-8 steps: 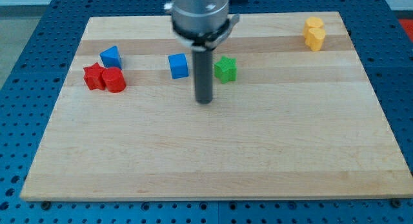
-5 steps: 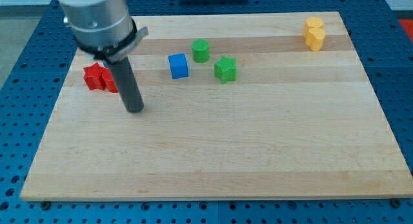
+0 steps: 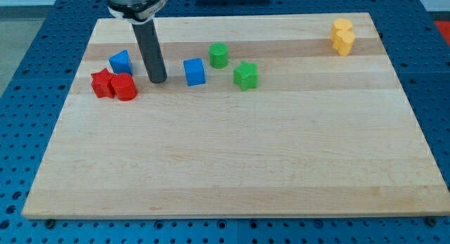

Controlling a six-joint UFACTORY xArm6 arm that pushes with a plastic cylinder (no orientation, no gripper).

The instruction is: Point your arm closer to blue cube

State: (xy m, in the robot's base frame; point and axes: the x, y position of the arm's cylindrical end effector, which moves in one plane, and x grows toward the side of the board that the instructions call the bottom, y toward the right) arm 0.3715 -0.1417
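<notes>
My tip point(image 3: 157, 81) is set just left of the blue cube point(image 3: 194, 72), apart from it; no jaws are fitted, nothing is held; an overshoot rightward could shove the cube.

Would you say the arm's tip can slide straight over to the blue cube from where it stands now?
Probably yes. My tip rests on the board just to the view's left of the blue cube, with bare wood between them. The other blue block and the red blocks lie on its far side, toward the view's left.
</notes>
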